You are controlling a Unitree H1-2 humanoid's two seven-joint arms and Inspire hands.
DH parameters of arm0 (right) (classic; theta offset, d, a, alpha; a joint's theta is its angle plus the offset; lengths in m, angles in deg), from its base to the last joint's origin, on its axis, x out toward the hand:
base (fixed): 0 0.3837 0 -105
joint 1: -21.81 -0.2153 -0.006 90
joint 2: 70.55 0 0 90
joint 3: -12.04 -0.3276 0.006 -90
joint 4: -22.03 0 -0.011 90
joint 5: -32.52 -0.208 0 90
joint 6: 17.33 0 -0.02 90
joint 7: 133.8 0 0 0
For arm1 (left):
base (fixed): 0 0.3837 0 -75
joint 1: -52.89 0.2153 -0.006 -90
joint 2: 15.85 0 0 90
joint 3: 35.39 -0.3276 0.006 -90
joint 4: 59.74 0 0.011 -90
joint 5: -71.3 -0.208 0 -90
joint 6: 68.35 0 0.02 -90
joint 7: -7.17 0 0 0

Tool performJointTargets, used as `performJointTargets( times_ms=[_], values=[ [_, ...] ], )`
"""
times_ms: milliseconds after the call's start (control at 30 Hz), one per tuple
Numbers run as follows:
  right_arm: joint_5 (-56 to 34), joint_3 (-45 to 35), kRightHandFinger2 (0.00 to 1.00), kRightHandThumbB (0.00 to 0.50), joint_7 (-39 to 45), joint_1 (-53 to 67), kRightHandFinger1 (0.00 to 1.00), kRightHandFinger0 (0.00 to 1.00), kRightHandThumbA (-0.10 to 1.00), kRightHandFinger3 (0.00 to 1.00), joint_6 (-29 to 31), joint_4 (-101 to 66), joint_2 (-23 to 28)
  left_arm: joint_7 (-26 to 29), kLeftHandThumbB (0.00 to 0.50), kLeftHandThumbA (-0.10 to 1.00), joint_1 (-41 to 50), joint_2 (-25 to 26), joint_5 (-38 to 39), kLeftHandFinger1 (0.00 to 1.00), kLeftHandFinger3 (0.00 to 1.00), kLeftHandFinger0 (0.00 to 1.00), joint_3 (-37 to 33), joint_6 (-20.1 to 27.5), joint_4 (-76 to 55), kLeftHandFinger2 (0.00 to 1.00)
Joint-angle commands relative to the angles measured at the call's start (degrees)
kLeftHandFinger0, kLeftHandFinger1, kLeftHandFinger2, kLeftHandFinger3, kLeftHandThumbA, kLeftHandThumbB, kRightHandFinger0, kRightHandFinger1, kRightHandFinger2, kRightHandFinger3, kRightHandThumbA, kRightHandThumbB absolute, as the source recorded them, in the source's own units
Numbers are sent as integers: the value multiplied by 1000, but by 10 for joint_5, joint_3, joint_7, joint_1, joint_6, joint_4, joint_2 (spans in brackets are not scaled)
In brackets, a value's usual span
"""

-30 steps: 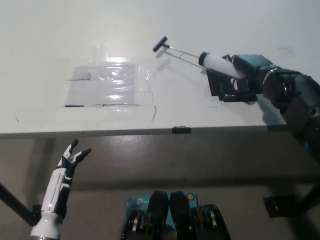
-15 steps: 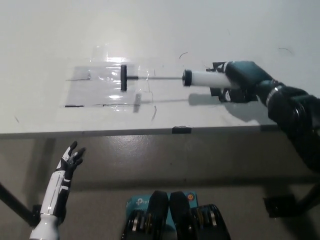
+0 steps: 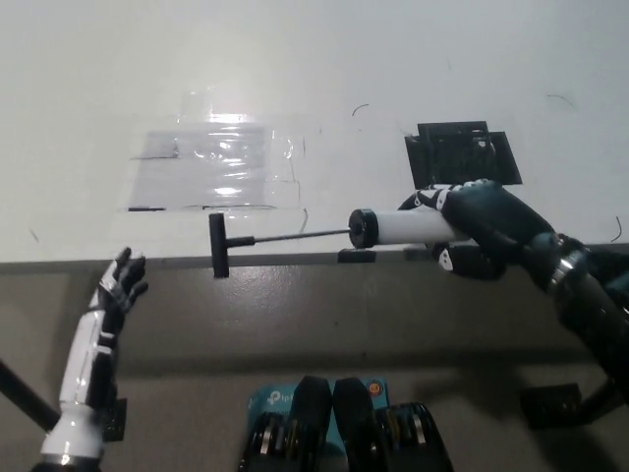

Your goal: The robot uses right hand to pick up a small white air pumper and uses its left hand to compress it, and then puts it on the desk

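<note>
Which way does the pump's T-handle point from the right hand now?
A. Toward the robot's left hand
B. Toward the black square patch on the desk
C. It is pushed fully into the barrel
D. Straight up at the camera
A: the right hand holds the white air pumper level, rod extended, with its T-handle out toward the open left hand.

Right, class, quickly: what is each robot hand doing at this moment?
Left hand: open, holding nothing, below the desk edge.
Right hand: shut on the white air pumper, plunger rod extended.

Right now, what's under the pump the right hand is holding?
The air pump, shut in the right hand, hangs over the desk's front edge; a small black marker sits below its barrel. Anything beneath the hand is hidden.
</note>
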Motion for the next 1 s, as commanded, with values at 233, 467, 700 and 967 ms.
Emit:
performJointTargets(
  times_ms=[233,467,700,967],
  values=[
    [-35,-42,795,140,77,30,486,114,-100,766,-59,-148,25,0,95,1000,-33,-22,79,1000,1000,1000,4,-98,-158,1000],
    [-25,-42,809,145,75,35,509,120,-100,773,-58,-150,15,-5,160,1000,-9,-45,79,1000,1000,1000,-27,-125,-233,1000],
    [3,-42,807,145,72,38,505,116,-100,819,-80,-152,5,-7,211,1000,38,-70,54,1000,1000,1000,-76,-125,-310,1000],
    [30,-37,807,140,74,24,491,107,-100,804,-97,-145,-6,-4,189,1000,26,-70,24,1000,1000,1000,-87,-106,-280,1000]
  ],
)
